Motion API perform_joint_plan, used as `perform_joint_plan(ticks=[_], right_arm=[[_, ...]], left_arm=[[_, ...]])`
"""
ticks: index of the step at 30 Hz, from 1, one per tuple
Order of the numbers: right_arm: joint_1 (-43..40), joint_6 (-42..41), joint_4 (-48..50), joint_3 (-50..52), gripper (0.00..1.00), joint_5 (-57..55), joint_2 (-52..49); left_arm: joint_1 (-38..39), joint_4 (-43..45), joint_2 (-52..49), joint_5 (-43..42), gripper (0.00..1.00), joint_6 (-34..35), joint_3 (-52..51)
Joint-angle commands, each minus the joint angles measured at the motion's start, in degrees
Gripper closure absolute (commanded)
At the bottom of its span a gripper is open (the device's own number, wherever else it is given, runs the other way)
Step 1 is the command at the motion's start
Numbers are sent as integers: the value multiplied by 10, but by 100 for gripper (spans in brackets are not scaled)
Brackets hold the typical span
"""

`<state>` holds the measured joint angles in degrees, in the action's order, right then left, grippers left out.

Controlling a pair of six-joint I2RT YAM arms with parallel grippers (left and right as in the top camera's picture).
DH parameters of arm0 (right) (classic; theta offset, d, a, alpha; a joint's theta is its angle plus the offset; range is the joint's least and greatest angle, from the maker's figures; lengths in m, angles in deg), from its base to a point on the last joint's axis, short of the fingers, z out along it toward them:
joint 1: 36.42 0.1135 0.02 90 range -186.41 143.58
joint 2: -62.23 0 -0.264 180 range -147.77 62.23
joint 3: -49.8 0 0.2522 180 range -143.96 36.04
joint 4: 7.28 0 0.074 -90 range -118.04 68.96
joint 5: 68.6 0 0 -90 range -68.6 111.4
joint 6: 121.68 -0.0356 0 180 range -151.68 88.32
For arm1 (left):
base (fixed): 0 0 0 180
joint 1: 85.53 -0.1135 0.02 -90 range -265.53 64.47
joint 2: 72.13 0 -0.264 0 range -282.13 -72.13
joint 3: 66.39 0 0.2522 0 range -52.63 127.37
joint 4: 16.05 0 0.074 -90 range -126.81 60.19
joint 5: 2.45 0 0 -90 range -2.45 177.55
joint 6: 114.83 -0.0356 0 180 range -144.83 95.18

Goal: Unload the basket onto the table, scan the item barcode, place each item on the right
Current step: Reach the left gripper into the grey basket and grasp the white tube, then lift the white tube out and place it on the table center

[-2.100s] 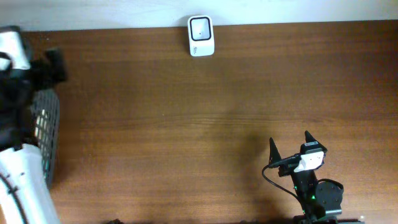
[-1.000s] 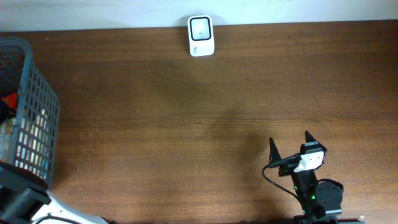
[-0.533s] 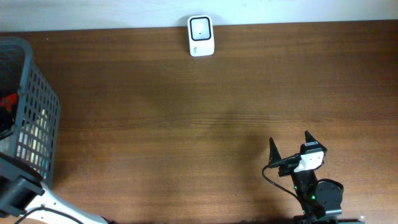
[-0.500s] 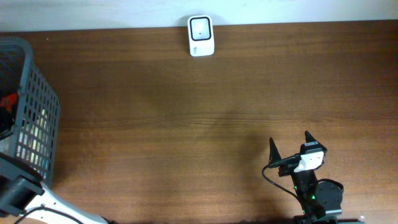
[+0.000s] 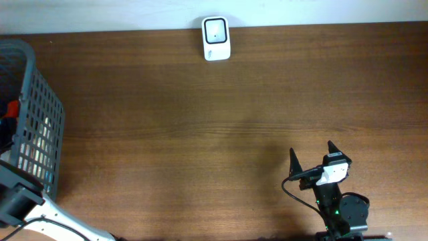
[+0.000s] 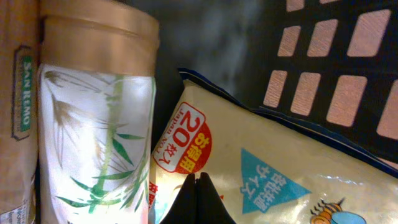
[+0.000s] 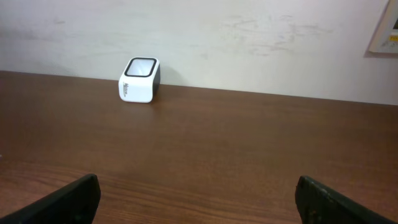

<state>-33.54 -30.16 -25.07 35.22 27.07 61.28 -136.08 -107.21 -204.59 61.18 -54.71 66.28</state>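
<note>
The white barcode scanner [image 5: 216, 38] stands at the table's far edge, and the right wrist view shows the scanner [image 7: 139, 79] against the wall. My left gripper [image 6: 198, 177] is down inside the grey basket [image 5: 37, 120]. It is shut, its black tips pressed together over a yellow bag [image 6: 267, 168] with a red "20" label. No fold of the bag shows between them. My right gripper [image 5: 311, 155] rests open near the front right, and in its own view the right gripper [image 7: 198, 193] holds nothing.
Beside the yellow bag lie a bamboo-print pack [image 6: 93, 124] and a brown San Remo pack [image 6: 15, 93]. The basket's mesh wall [image 6: 336, 74] rises close on the right. My left arm [image 5: 20, 201] reaches in from the front left corner.
My left gripper's jaws have closed inside the basket, and the left arm has shifted slightly. The right arm has not moved.
</note>
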Motion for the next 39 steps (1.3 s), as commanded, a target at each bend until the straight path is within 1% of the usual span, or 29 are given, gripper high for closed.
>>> perform_joint_plan(ticks=[1, 2, 3, 4, 6, 7, 10, 16, 17, 19, 20, 21, 22, 23, 24, 25, 26, 27, 28, 29, 31, 33, 36, 37, 39], right_arm=[[-3, -2, 0, 5, 1, -1, 2], [-3, -2, 0, 5, 1, -1, 2], [-3, -3, 0, 5, 1, -1, 2], [-3, -3, 0, 5, 1, -1, 2], [-3, -2, 0, 5, 1, -1, 2], [-3, -2, 0, 5, 1, -1, 2], [-3, -3, 0, 5, 1, -1, 2], [-3, -2, 0, 5, 1, -1, 2], [-3, -3, 0, 5, 1, -1, 2], [-3, -2, 0, 5, 1, -1, 2], [-3, -2, 0, 5, 1, -1, 2], [-3, -2, 0, 5, 1, -1, 2], [-3, -2, 0, 5, 1, -1, 2], [-3, -2, 0, 5, 1, -1, 2], [-3, -2, 0, 5, 1, -1, 2], [-3, -2, 0, 5, 1, -1, 2], [-3, -3, 0, 5, 1, -1, 2], [-3, -2, 0, 5, 1, -1, 2], [-3, -2, 0, 5, 1, -1, 2], [-3, -2, 0, 5, 1, -1, 2], [-3, -3, 0, 5, 1, -1, 2], [-3, -2, 0, 5, 1, -1, 2], [-3, -2, 0, 5, 1, -1, 2], [-3, -3, 0, 5, 1, -1, 2], [-3, -2, 0, 5, 1, -1, 2]], left_arm=[[4, -30, -9, 45, 100, 59, 75], [5, -45, -9, 73, 98, 85, 105], [7, -52, -9, 130, 83, 127, 129], [8, -49, -9, 163, 71, 139, 128], [12, -39, -19, 183, 58, 140, 106], [14, -26, -22, 186, 54, 140, 88], [16, 24, -23, 205, 49, 140, 40], [34, 89, -25, 202, 49, 138, -26], [38, 97, -25, 202, 47, 138, -36], [44, 106, -25, 202, 39, 138, -45], [47, 107, -25, 202, 28, 138, -45], [47, 108, -25, 202, 25, 138, -45], [47, 108, -26, 202, 25, 138, -45], [47, 108, -26, 202, 27, 138, -46], [47, 108, -26, 202, 38, 138, -46], [46, 108, -26, 202, 60, 138, -46], [46, 109, -26, 202, 71, 138, -46], [46, 112, -26, 202, 86, 138, -46], [46, 114, -26, 203, 97, 138, -45], [46, 116, -26, 205, 100, 138, -44], [46, 103, -25, 204, 100, 138, -19], [43, 61, -25, 204, 100, 142, 47], [43, -45, -23, 200, 100, 155, 223], [43, -95, -22, 200, 100, 158, 322], [43, -137, -19, 194, 100, 164, 430]])
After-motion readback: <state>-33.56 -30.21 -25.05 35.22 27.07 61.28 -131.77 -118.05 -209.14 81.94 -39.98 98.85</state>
